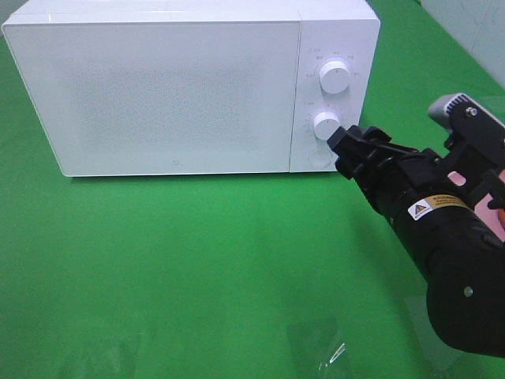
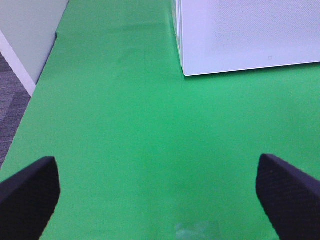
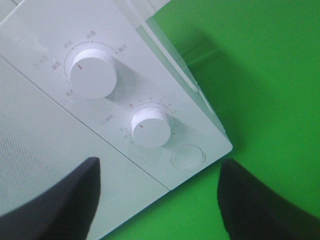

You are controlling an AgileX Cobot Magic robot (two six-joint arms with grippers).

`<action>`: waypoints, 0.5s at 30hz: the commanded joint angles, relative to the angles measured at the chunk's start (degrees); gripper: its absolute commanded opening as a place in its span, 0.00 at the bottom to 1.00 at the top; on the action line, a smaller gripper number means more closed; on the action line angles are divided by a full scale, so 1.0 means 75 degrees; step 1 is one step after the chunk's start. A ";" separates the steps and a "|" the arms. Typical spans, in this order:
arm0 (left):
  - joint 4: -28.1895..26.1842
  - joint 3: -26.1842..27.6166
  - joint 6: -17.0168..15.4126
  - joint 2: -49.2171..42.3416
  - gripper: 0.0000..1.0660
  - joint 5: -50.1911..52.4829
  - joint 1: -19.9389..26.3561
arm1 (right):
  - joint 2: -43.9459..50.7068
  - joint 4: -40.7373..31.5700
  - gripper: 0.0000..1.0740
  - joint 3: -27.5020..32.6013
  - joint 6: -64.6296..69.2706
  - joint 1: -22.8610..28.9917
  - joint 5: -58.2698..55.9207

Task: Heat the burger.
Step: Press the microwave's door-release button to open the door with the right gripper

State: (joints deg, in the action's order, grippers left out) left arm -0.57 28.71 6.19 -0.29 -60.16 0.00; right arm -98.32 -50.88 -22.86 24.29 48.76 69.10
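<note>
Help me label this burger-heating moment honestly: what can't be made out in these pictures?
1. Burger: in no view; the shut door of the microwave shows nothing inside.
2. Dial lettering: too small in exterior high, blurred in right wrist.
3. Right pincer: in exterior high its tips overlap the lower dial, so contact is unclear.
4. Left pincer: only finger ends show, cut by the left wrist view's edge.

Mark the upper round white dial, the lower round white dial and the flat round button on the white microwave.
Upper round white dial (image 3: 92,74): right wrist view, face centre.
Lower round white dial (image 3: 149,127): right wrist view, face centre.
Flat round button (image 3: 187,156): right wrist view, its middle.
</note>
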 commanded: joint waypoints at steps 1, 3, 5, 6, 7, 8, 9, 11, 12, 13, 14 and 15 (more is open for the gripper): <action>-0.0008 -0.0023 -0.0015 -0.0183 0.94 0.0092 0.0000 | 0.0023 0.0084 0.56 0.0000 0.1146 0.0031 0.0283; -0.0008 -0.0023 -0.0015 -0.0183 0.94 0.0092 0.0000 | 0.0023 0.0084 0.49 0.0000 0.1765 0.0031 0.0191; -0.0008 -0.0023 -0.0015 -0.0183 0.94 0.0092 0.0000 | 0.0023 0.0084 0.42 0.0000 0.2384 0.0031 0.0099; -0.0008 -0.0023 -0.0015 -0.0183 0.94 0.0092 0.0000 | 0.0023 0.0092 0.34 0.0000 0.2949 0.0031 -0.0046; -0.0008 -0.0023 -0.0015 -0.0183 0.94 0.0092 0.0000 | 0.0023 0.0092 0.34 0.0000 0.2949 0.0031 -0.0046; -0.0008 -0.0023 -0.0015 -0.0183 0.94 0.0092 0.0000 | 0.0023 0.0092 0.30 0.0000 0.3170 0.0031 -0.0084; -0.0008 -0.0023 -0.0015 -0.0183 0.94 0.0092 0.0000 | 0.0023 0.0092 0.30 0.0000 0.3170 0.0031 -0.0084; -0.0008 -0.0023 -0.0015 -0.0183 0.94 0.0092 0.0000 | 0.0023 0.0153 0.14 0.0000 0.4087 0.0031 -0.0252; -0.0008 -0.0023 -0.0015 -0.0183 0.94 0.0092 0.0000 | 0.0023 0.0153 0.14 0.0000 0.4087 0.0031 -0.0252; -0.0008 -0.0023 -0.0015 -0.0183 0.94 0.0092 0.0000 | 0.0023 0.0290 0.08 0.0000 0.4759 0.0031 -0.0497; -0.0008 -0.0023 -0.0015 -0.0183 0.94 0.0092 0.0000 | 0.0023 0.0290 0.08 0.0000 0.4759 0.0031 -0.0497; -0.0008 -0.0023 -0.0015 -0.0183 0.94 0.0092 0.0000 | 0.0023 0.0435 0.02 0.0000 0.5279 0.0031 -0.0741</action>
State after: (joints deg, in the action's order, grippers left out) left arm -0.57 28.71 6.19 -0.29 -60.16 0.00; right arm -98.32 -49.73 -22.86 58.44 48.76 65.95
